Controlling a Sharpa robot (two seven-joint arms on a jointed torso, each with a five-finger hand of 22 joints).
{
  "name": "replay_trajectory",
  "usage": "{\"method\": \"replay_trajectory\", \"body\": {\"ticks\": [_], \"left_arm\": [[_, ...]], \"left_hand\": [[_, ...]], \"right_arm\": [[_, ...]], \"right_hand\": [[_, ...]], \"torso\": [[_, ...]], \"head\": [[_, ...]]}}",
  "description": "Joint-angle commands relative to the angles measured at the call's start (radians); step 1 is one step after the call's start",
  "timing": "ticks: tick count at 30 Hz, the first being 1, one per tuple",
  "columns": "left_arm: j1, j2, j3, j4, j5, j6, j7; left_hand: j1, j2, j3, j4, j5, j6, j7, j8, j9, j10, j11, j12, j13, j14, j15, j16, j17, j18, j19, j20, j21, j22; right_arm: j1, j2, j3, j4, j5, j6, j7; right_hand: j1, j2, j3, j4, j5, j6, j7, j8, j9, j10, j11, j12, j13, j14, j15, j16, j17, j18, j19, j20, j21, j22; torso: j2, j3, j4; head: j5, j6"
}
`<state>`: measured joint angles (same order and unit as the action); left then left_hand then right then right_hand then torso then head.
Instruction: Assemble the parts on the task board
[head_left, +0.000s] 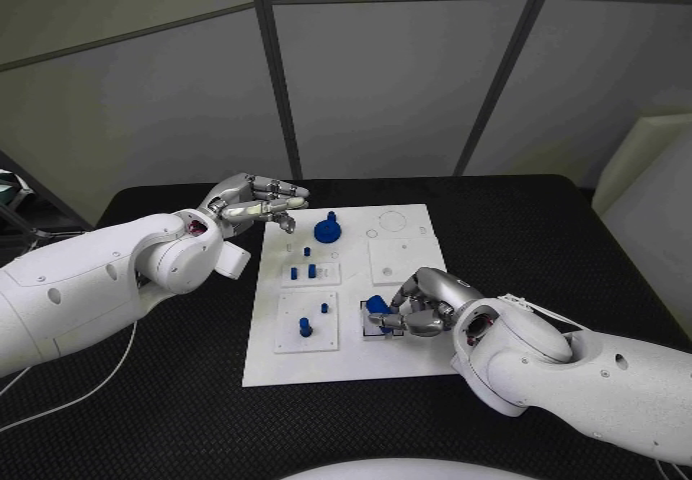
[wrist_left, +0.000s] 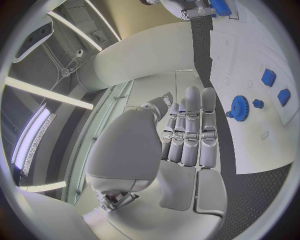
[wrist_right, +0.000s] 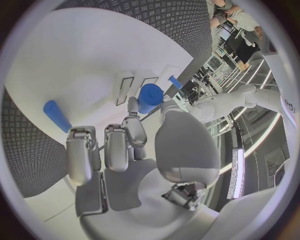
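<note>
Several blue parts (head_left: 304, 326) already stand in the task board (head_left: 410, 258). The right robot hand (head_left: 420, 305) apparently pinches another blue part (head_left: 376, 304); the left robot hand (head_left: 257, 202) hovers, fingers apart, holding nothing.

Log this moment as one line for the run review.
left hand: holds nothing, over board's far left edge | right hand: grips blue part at board near right | gear: lying flat, far middle

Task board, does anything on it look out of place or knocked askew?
Nothing stands out. The task board lies flat, the blue gear and small blue parts sit on it, and the right hand holds a blue part.
</note>
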<state>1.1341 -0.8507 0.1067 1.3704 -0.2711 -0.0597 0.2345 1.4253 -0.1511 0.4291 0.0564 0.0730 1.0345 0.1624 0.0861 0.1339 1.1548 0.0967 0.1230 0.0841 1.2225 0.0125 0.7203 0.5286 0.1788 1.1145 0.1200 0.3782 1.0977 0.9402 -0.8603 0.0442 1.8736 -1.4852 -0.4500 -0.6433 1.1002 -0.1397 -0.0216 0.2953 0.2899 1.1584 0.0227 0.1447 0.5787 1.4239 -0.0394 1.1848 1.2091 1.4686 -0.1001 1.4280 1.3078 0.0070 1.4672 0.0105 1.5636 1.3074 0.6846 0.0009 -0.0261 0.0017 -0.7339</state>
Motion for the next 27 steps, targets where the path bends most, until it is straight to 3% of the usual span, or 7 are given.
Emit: {"method": "replay_trajectory", "body": {"ticks": [1, 6, 11, 17, 21, 24, 27], "left_arm": [[0.001, -0.002, 0.001, 0.005, 0.006, 0.009, 0.003], [0.002, -0.004, 0.001, 0.006, 0.006, 0.009, 0.003], [0.002, -0.005, 0.001, 0.007, 0.006, 0.009, 0.003], [0.002, -0.006, 0.001, 0.006, 0.006, 0.008, 0.002], [0.002, -0.006, 0.001, 0.005, 0.006, 0.009, 0.002], [0.002, -0.005, 0.001, 0.005, 0.006, 0.009, 0.002], [0.001, -0.005, 0.001, 0.004, 0.006, 0.009, 0.002]], "left_hand": [[-0.01, 0.0, -0.002, 0.001, 0.005, 0.0, 0.006, -0.006, 0.001, -0.002, 0.006, -0.004, 0.002, -0.001, 0.007, -0.002, -0.001, 0.002, -0.005, 0.003, -0.003, -0.001], [-0.01, 0.0, -0.002, 0.001, 0.005, 0.0, 0.006, -0.006, 0.001, -0.002, 0.006, -0.004, 0.002, -0.001, 0.007, -0.002, -0.001, 0.002, -0.005, 0.003, -0.003, -0.001], [-0.01, 0.0, -0.002, 0.001, 0.005, 0.0, 0.006, -0.006, 0.001, -0.002, 0.006, -0.004, 0.002, -0.001, 0.007, -0.002, -0.001, 0.002, -0.005, 0.003, -0.003, -0.001], [-0.01, 0.0, -0.002, 0.001, 0.005, 0.0, 0.006, -0.006, 0.001, -0.002, 0.006, -0.004, 0.002, -0.001, 0.007, -0.002, -0.001, 0.002, -0.005, 0.003, -0.003, -0.001], [-0.01, 0.0, -0.002, 0.001, 0.005, 0.0, 0.006, -0.006, 0.001, -0.002, 0.006, -0.004, 0.002, -0.001, 0.007, -0.002, -0.001, 0.002, -0.005, 0.003, -0.003, -0.001], [-0.01, 0.0, -0.002, 0.001, 0.005, 0.0, 0.006, -0.006, 0.001, -0.002, 0.006, -0.004, 0.002, -0.001, 0.007, -0.002, -0.001, 0.002, -0.005, 0.003, -0.003, -0.001], [-0.01, 0.0, -0.002, 0.001, 0.005, 0.0, 0.006, -0.006, 0.001, -0.002, 0.006, -0.004, 0.002, -0.001, 0.007, -0.002, -0.001, 0.002, -0.005, 0.003, -0.003, -0.001]], "right_arm": [[0.002, 0.009, 0.001, -0.007, -0.002, 0.014, -0.009], [0.002, 0.025, 0.001, -0.017, -0.008, 0.008, -0.01], [0.002, 0.031, 0.001, -0.026, -0.02, 0.001, -0.021], [0.001, 0.029, 0.001, -0.023, -0.03, -0.003, -0.018], [0.001, 0.019, 0.001, -0.005, -0.036, -0.001, -0.003], [0.001, 0.012, 0.001, 0.007, -0.041, 0.008, 0.006], [0.001, 0.006, 0.001, 0.015, -0.045, 0.014, 0.012]], "right_hand": [[-0.028, -0.005, -0.028, 0.0, -0.007, 0.002, 0.006, -0.005, 0.007, 0.001, -0.003, -0.006, -0.001, 0.052, -0.007, -0.003, 0.006, -0.003, 0.098, -0.006, -0.006, 0.252], [-0.054, -0.01, -0.095, 0.001, -0.127, 0.003, 0.006, -0.014, 0.028, -0.001, -0.003, -0.017, -0.003, 0.051, -0.008, -0.007, 0.001, -0.002, 0.096, -0.007, -0.011, 0.247], [-0.101, -0.044, -0.14, 0.003, -0.233, -0.004, 0.009, -0.024, 0.041, -0.008, -0.001, -0.035, -0.013, 0.048, -0.006, -0.017, -0.012, 0.001, 0.092, -0.006, -0.02, 0.241], [-0.127, -0.061, -0.161, 0.004, -0.24, -0.008, 0.01, -0.028, 0.047, -0.011, -0.001, -0.043, -0.018, 0.046, -0.006, -0.02, -0.017, 0.002, 0.091, -0.006, -0.024, 0.237], [-0.082, -0.034, -0.131, 0.002, -0.235, -0.003, 0.009, -0.03, 0.056, -0.008, -0.001, -0.04, -0.012, 0.048, -0.006, -0.018, -0.012, 0.0, 0.093, -0.006, -0.018, 0.242], [0.042, 0.012, -0.086, -0.024, -0.191, 0.002, 0.008, -0.034, 0.067, -0.005, -0.002, -0.039, -0.007, 0.049, -0.006, -0.016, -0.009, -0.001, 0.095, -0.006, -0.015, 0.245], [0.107, 0.021, -0.083, -0.043, -0.187, 0.007, 0.007, -0.037, 0.076, -0.004, -0.003, -0.038, -0.003, 0.05, -0.007, -0.014, -0.003, -0.002, 0.096, -0.006, -0.011, 0.249]], "torso": [[0.0, 0.0011, -0.0015], [-0.001, 0.0012, -0.0012], [-0.001, 0.0012, -0.0025], [0.0, 0.0022, -0.0038], [0.0, 0.0034, -0.0039], [0.0, 0.0032, -0.0046], [-0.001, 0.0027, -0.0037]], "head": [[0.001, -0.001], [0.005, -0.002], [0.007, -0.001], [0.008, 0.0], [0.009, 0.001], [0.009, 0.001], [0.009, -0.001]]}}
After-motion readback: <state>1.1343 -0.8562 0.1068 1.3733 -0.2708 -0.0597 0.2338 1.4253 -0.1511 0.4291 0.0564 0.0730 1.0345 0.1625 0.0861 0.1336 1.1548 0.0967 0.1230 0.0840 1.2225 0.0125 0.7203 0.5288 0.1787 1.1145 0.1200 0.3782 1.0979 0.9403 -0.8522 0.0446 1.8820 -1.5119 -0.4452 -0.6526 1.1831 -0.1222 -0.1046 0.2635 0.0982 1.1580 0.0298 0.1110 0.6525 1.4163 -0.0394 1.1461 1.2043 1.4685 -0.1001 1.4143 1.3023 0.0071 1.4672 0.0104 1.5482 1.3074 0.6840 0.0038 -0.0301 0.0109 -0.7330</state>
